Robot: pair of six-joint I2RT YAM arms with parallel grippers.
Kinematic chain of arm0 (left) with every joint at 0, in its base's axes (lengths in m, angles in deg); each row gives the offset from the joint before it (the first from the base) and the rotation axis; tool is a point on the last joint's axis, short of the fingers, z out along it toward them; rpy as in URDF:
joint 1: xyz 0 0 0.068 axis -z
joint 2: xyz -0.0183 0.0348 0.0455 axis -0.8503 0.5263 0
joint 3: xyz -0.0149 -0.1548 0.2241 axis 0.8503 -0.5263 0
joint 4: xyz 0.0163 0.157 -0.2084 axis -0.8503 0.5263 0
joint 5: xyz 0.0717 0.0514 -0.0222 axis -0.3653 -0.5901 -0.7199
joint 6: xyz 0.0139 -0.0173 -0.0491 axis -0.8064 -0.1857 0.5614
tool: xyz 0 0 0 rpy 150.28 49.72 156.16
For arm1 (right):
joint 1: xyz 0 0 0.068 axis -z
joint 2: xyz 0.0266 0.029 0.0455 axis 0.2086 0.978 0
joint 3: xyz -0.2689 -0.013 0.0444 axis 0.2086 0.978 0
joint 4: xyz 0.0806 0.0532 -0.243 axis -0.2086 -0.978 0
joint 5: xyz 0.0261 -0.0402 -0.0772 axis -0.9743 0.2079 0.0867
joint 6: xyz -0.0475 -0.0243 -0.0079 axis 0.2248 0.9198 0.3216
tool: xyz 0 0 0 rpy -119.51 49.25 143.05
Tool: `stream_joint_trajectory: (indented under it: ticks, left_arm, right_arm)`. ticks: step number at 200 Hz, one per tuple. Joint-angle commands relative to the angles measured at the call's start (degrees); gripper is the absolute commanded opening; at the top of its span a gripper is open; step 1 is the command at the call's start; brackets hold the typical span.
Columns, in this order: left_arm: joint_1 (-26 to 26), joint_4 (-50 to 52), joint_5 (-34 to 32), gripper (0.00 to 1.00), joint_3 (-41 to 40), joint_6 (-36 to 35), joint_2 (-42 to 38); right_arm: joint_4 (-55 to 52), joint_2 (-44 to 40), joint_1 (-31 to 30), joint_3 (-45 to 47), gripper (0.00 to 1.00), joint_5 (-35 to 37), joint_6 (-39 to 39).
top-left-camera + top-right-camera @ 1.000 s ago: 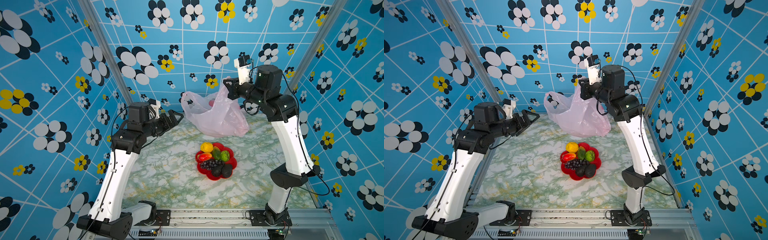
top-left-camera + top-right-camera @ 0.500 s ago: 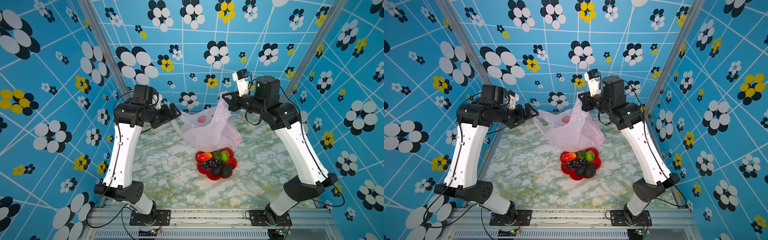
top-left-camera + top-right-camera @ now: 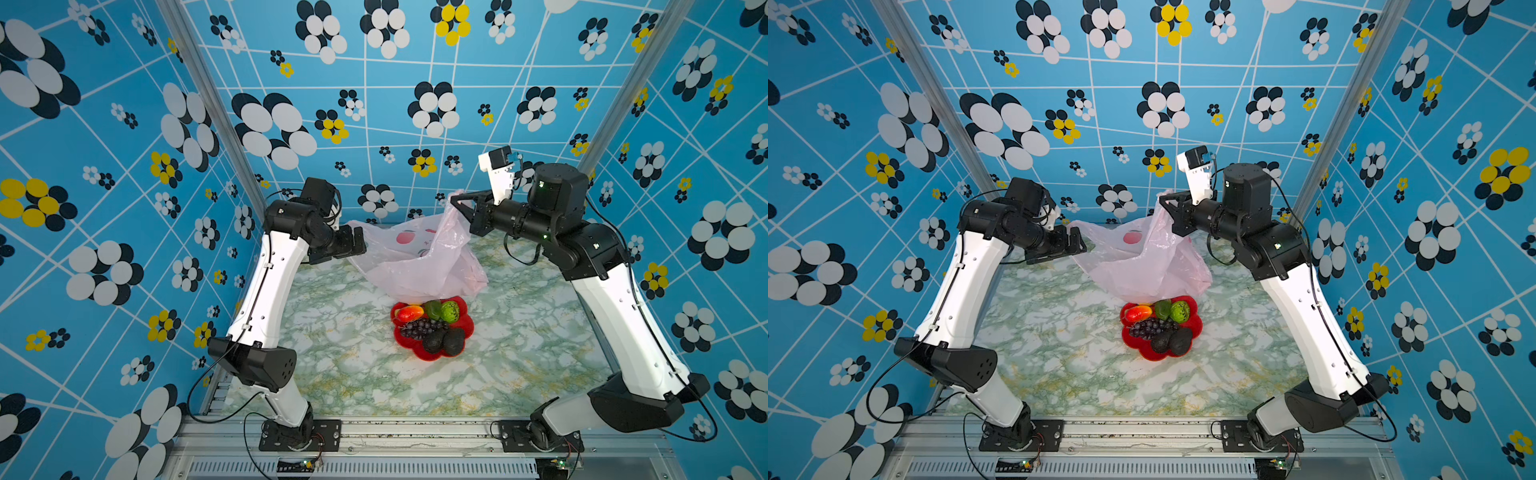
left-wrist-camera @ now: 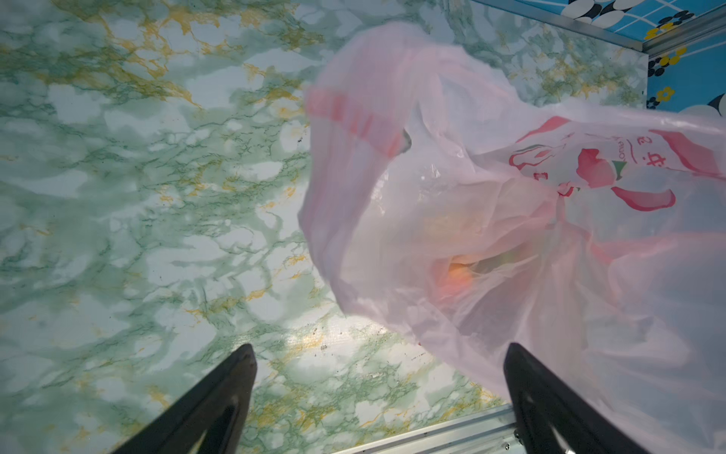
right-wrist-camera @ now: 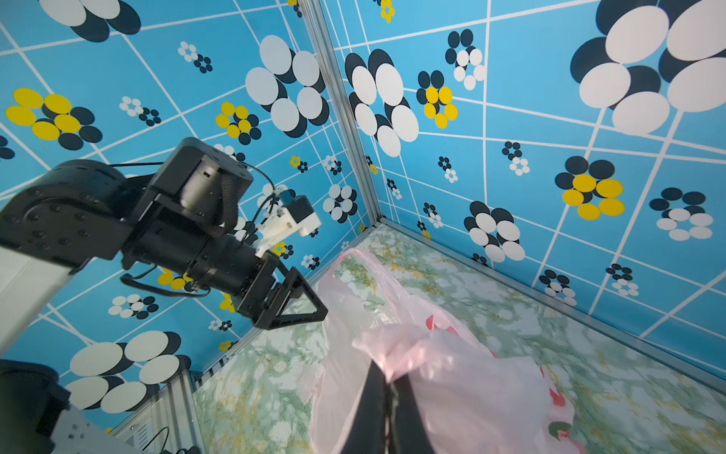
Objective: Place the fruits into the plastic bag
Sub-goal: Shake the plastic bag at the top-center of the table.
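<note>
A thin, translucent pale-pink plastic bag (image 3: 415, 257) printed with red fruit pictures and writing hangs at the centre of both top views, held up off a green-veined marble-pattern table (image 3: 332, 353). Its film is crinkled and sagging, and its mouth is stretched between the two arms. Its lower folds hide part of the far rim of a red flower-shaped dish (image 3: 467, 328) just below it in the frame.

The right gripper (image 3: 455, 203), right of centre, is pinched tight on the bag's raised upper edge. In the right wrist view its closed fingers (image 5: 373, 408) have pink film bunched between them.

The left gripper (image 3: 357, 243), left of centre, is spread fully wide and grips nothing. It sits just beside the bag's other corner, and whether it touches is unclear.

On the dish lie a red-orange mango-like fruit (image 3: 409, 312), two green fruits (image 3: 449, 311), a dark purple grape bunch (image 3: 419, 328) and two blackish avocado-like fruits (image 3: 453, 341).

In the left wrist view, blurred orange and green shapes (image 4: 457, 275) show through the film. I cannot tell whether they are inside the bag or behind it.
</note>
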Motion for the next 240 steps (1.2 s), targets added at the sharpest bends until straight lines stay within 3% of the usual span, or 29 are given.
stream_joint_trajectory:
  ticks: [1, 28, 43, 54, 64, 71, 81, 109, 135, 168, 192, 205, 214, 224, 240]
  left_arm:
    - [0.07, -0.87, -3.57, 1.0, 3.85, -2.59, 3.83]
    - [0.06, -1.92, -4.74, 0.98, 6.68, -3.39, 6.66]
    - [0.08, -1.75, -4.22, 0.88, 8.33, -3.33, 8.94]
    - [0.16, -0.92, -3.94, 0.71, 9.67, -3.29, 10.11]
    - [0.23, -0.63, -3.94, 0.48, 10.21, -3.02, 10.52]
    - [0.25, -0.91, -3.92, 0.25, 10.37, -2.71, 10.51]
    - [0.21, -1.53, -3.47, 0.0, 10.96, -1.96, 10.5]
    - [0.48, -3.1, -0.03, 0.0, 19.37, 2.61, 12.25]
    - [1.05, -8.02, 3.17, 0.0, 32.54, 9.73, 14.29]
    - [2.14, -29.03, 5.11, 0.0, 31.78, 15.72, 6.64]
    - [4.98, -39.04, 3.22, 0.0, 29.35, 11.22, -0.65]
    - [8.05, -41.12, 0.6, 0.0, 23.64, 5.51, -5.86]
    - [9.99, -41.68, -0.94, 0.0, 16.69, 2.15, -10.51]
    - [12.03, -41.77, -4.36, 0.0, 6.37, -1.68, -16.15]
    - [13.25, -44.9, -10.0, 0.0, -18.09, -2.81, -27.32]
  right_arm:
    - [1.68, -2.54, 0.3, 2.15, 0.0, -0.9, 0.84]
    - [1.07, -3.45, 0.3, 3.5, 0.0, -2.04, 0.27]
    - [0.72, -3.82, 0.31, 4.23, 0.0, -1.35, 0.02]
    - [0.24, -4.13, 0.37, 4.69, 0.0, -0.16, -0.25]
    - [0.25, -4.59, 0.36, 5.34, 0.0, 0.82, -0.46]
    - [0.6, -4.89, 0.38, 6.09, 0.0, 1.85, -0.66]
    - [0.71, -4.92, 0.39, 7.08, 0.0, 4.75, -1.13]
    - [0.36, -1.25, 0.92, 6.66, 0.0, 16.93, -0.65]
    - [3.34, 5.61, 2.23, -4.45, 0.0, 21.28, 0.45]
    - [8.07, 12.09, 2.18, -28.13, 0.0, 15.95, 0.84]
    - [11.3, 11.25, 2.12, -35.68, 0.0, 9.42, -0.8]
    - [10.44, 8.12, 2.04, -32.3, 0.0, 6.86, -1.23]
    - [9.09, 4.15, 1.89, -24.88, 0.0, 6.19, -0.75]
    - [9.97, -1.63, 1.88, -10.66, 0.0, 6.95, -1.28]
    - [13.35, -10.1, 1.88, 16.19, 0.0, 9.71, -5.78]
